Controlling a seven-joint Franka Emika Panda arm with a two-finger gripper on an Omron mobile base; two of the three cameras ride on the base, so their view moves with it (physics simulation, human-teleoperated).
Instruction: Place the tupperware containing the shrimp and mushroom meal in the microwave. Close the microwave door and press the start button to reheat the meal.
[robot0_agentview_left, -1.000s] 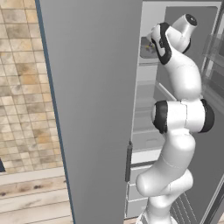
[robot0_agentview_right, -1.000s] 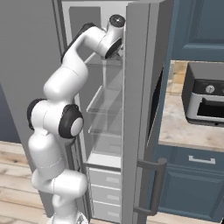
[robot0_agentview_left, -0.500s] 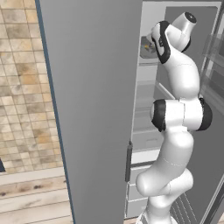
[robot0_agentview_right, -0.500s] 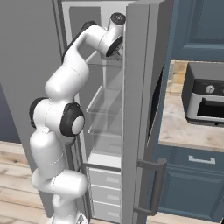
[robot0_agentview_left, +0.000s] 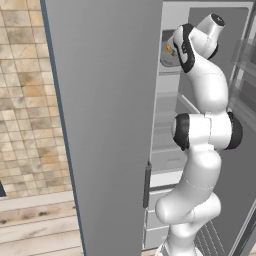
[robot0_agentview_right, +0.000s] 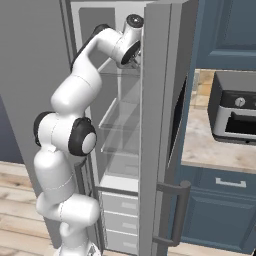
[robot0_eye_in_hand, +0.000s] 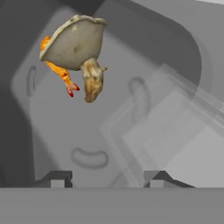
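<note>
The tupperware (robot0_eye_in_hand: 109, 127), a see-through greyish tub with rounded corners, sits on the fridge's top shelf (robot0_agentview_left: 170, 54). Inside it lie a tan mushroom (robot0_eye_in_hand: 74, 41) and an orange shrimp (robot0_eye_in_hand: 61, 74), near its far left corner. My gripper (robot0_eye_in_hand: 107, 178) reaches in at the tub's near rim. Its two fingertips (robot0_eye_in_hand: 57, 177) stand apart, with the rim between them. In the base views my arm stretches up into the open fridge, the hand at the top shelf (robot0_agentview_right: 131, 50). The microwave and the microwave door are out of view.
Both tall grey fridge doors stand open, one at the left (robot0_agentview_left: 105, 125) and one at the right (robot0_agentview_right: 160, 125), close beside my arm. Glass shelves (robot0_agentview_right: 120, 130) and white drawers (robot0_agentview_right: 120, 220) lie below. A small grey countertop oven (robot0_agentview_right: 232, 110) stands on the counter to the right.
The arm has stayed almost still at the top shelf. The tub has tipped up.
</note>
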